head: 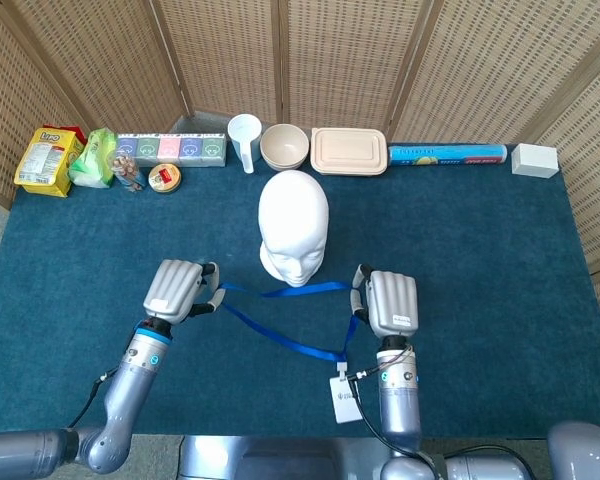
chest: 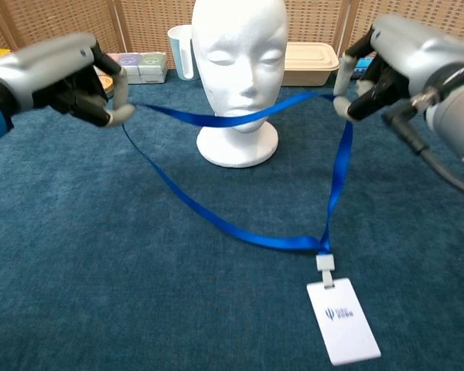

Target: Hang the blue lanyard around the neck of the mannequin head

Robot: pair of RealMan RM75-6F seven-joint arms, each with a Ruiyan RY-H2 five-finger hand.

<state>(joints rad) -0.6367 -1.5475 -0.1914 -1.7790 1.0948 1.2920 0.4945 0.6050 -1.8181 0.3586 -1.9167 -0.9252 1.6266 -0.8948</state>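
Observation:
A white mannequin head point(head: 293, 226) point(chest: 239, 68) stands upright at the table's middle, facing me. My left hand point(head: 177, 288) point(chest: 66, 77) and right hand point(head: 390, 301) point(chest: 394, 60) each pinch the blue lanyard point(head: 280, 318) point(chest: 232, 120) and hold it lifted and spread wide. Its upper strand sags across the front of the head at chin height in the chest view. The lower loop hangs down to a white badge card point(head: 344, 399) point(chest: 342, 320) on the cloth.
Along the back edge stand snack bags point(head: 48, 158), a row of small boxes point(head: 170, 149), a white cup point(head: 245, 140), a bowl point(head: 284, 146), a lidded container point(head: 349, 151), a foil roll point(head: 447, 154) and a white box point(head: 534, 160). A wicker screen closes the back.

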